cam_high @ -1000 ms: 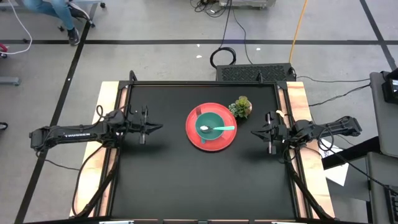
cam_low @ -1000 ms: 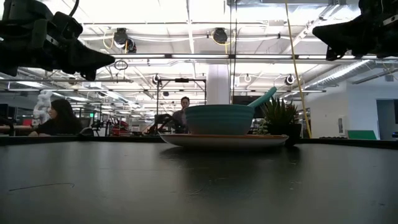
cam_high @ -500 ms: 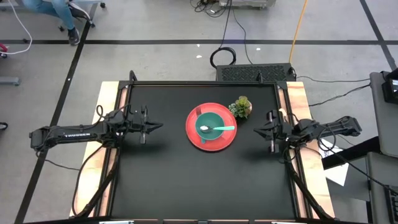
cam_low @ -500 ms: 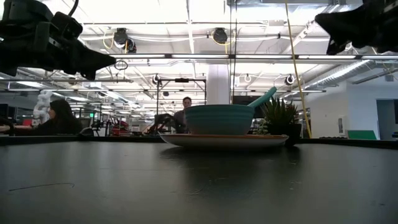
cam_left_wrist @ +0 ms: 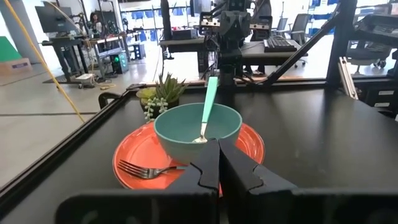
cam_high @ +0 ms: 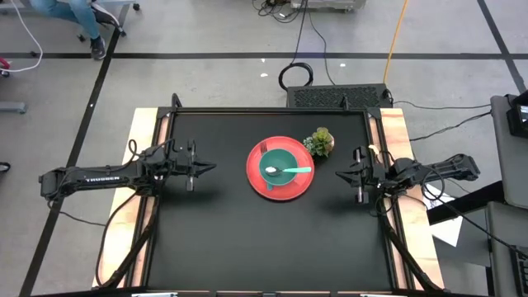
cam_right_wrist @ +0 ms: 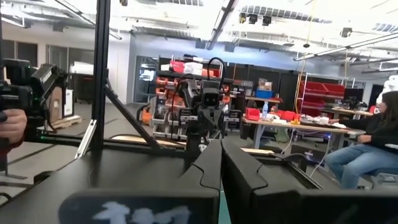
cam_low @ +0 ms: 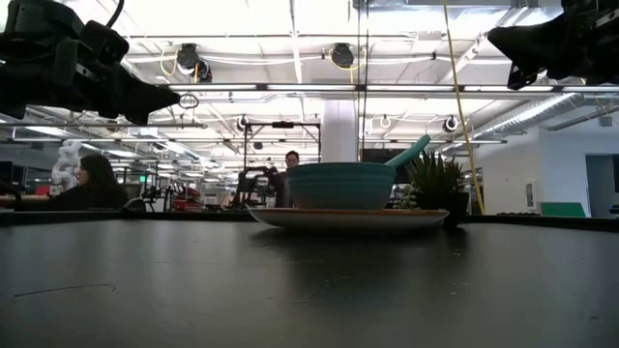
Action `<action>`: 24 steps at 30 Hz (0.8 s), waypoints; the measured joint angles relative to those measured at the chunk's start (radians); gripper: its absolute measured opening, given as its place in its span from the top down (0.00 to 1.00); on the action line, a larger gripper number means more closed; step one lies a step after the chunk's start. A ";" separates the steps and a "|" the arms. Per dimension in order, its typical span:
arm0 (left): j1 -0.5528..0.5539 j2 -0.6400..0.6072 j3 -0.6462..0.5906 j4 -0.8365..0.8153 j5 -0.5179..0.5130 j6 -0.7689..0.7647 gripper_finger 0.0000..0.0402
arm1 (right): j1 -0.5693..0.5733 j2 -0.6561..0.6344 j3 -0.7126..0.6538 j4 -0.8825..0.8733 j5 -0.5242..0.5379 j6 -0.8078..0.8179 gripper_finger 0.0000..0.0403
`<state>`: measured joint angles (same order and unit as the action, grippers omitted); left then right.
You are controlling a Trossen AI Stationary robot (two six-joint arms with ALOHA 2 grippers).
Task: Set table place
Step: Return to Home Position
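The flat round red plate [cam_high: 280, 169] lies on the black table [cam_high: 247, 239], a little right of its middle. On it stand a teal bowl [cam_high: 281, 166] with a teal-handled spoon [cam_high: 295, 171] inside, and a fork [cam_left_wrist: 146, 169] lies on the plate's rim. My left gripper [cam_high: 213, 167] hovers shut and empty above the table left of the plate; it shows in its wrist view [cam_left_wrist: 219, 163]. My right gripper [cam_high: 338, 175] hovers shut and empty right of the plate; it shows in its wrist view [cam_right_wrist: 221, 163].
A small potted green plant [cam_high: 320, 142] stands just beyond the plate's far right rim. Pale wooden strips [cam_high: 142, 140] run along the table's short sides. People sit in the room beyond the table [cam_low: 89, 184].
My right gripper has stayed in about the same place, still shut. The plate, bowl and spoon have stayed where they were.
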<state>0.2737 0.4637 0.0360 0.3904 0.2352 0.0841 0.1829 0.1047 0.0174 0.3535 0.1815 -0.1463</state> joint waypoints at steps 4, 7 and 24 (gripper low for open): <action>0.000 0.000 0.000 0.000 0.000 -0.014 0.98 | 0.000 0.000 -0.001 -0.007 0.000 -0.033 1.00; 0.000 0.000 0.000 0.000 0.000 -0.019 0.99 | 0.000 0.000 -0.001 -0.007 0.000 -0.058 1.00; 0.000 0.000 0.000 -0.005 0.000 -0.037 0.91 | 0.000 0.000 -0.002 -0.007 0.000 -0.058 1.00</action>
<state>0.2737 0.4633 0.0360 0.3851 0.2348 0.0474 0.1829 0.1047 0.0151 0.3462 0.1818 -0.2039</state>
